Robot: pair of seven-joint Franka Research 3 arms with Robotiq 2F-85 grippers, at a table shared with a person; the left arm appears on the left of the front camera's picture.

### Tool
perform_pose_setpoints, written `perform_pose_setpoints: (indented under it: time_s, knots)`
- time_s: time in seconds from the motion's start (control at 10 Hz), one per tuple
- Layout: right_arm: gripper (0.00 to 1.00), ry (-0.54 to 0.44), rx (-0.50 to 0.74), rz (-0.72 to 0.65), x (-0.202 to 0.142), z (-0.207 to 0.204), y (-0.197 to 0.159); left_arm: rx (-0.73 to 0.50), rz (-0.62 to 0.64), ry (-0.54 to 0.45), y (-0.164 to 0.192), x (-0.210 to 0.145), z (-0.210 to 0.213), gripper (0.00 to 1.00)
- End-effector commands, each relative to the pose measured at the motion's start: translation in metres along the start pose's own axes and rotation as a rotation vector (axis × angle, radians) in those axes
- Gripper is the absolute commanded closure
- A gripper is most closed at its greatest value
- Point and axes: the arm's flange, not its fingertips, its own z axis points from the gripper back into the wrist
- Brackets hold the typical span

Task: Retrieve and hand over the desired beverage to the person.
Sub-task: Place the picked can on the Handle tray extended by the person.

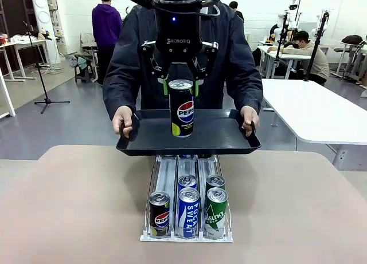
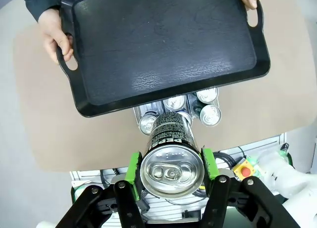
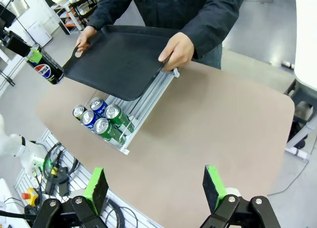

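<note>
Pepsi can (image 1: 181,108) hung upright in the air, close to the near rim of a black tray (image 1: 218,139) and resting on nothing; whether it was over the tray floor yet could not be told. The left hand (image 1: 181,87) held it from above, green pads pressed on opposite sides of the wall just under the top rim, jaws narrowed to the can's width. The person (image 1: 235,52) stood at the far side, gripping both tray handles and holding the tray level above the counter (image 1: 298,207).

Below the tray a rack (image 1: 186,236) carried three lanes; from left to right its front cans were a black one (image 1: 159,213), a blue one (image 1: 188,212) and a green one (image 1: 216,212).

The held can looked sealed, so probably full and fairly heavy; its wall would be stiff while full, yet thin enough to dent under a hard squeeze, and smooth enough to slip. The band near the top seam seemed the soundest place to hold; on a hand-held tray it might slide or tip.

The right hand (image 3: 155,187) hovered wide and empty over the counter's edge.
</note>
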Motion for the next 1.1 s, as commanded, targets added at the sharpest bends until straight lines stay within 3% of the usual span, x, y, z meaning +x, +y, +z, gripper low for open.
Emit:
perform_pose_setpoints:
  time_s: [0.0, 0.4, 0.6, 1.0]
  knots:
    - [0.00, -0.003, 0.025, 0.013, -0.001, -0.001, -0.001, -0.032, 0.034, -0.021, 0.032, 0.039, -0.007, 0.42]
    - [0.00, -0.003, 0.025, 0.013, -0.001, -0.001, -0.001, -0.020, 0.089, 0.046, 0.094, 0.115, -0.025, 0.42]
    - [0.00, -0.003, 0.025, 0.013, -0.001, -0.001, -0.001, -0.022, 0.104, 0.075, 0.107, 0.138, -0.036, 0.42]
    - [0.00, -0.003, 0.025, 0.013, -0.001, -0.001, -0.001, -0.009, 0.120, 0.057, 0.114, 0.129, -0.048, 0.42]
